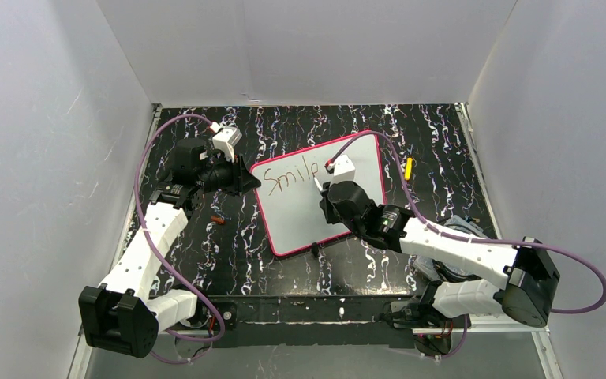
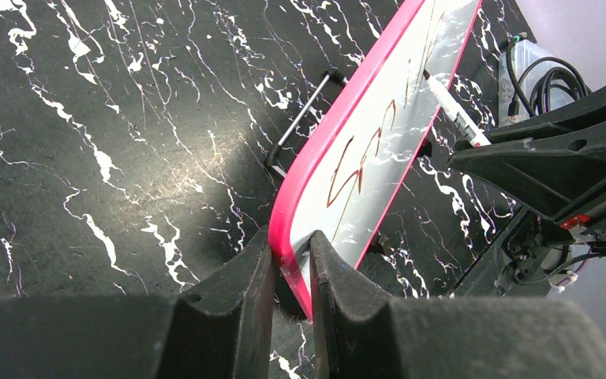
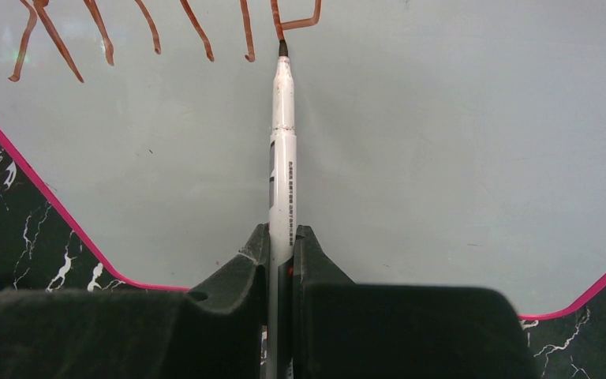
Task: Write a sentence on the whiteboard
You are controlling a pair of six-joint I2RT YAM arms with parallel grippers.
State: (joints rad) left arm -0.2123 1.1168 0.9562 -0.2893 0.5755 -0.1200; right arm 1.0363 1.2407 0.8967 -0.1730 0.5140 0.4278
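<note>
Top external view has the whiteboard (image 1: 309, 217) lying askew near the middle of the black marbled table (image 1: 205, 253), its pink frame turned so the near edge points toward the right arm. The left gripper (image 2: 290, 254) is closed narrow on the board's left edge, one finger on either side of the pink rim, and appears to be steadying it. The right gripper (image 3: 282, 241) is clamped on a white marker (image 3: 282, 158), which runs straight out from between the fingers. The dark tip touches the board at the foot of the last letter. The writing (image 1: 292, 177) so far is one red-brown word across the upper part of the board, reading "Smile". From the right wrist, the final letter looks to be in the middle of its stroke or just ending; which one is hard to tell. By my reckoning the task is near its end. The one word looks to be the whole text, though the whole lower half of the board is bare white, with room for a second line. What is left is to finish this letter and lift the tip while the left arm holds the board in place. A small yellow object (image 1: 409, 167) lies on the table just past the board's right edge, and a small reddish piece (image 1: 218, 219) lies to its left.
</note>
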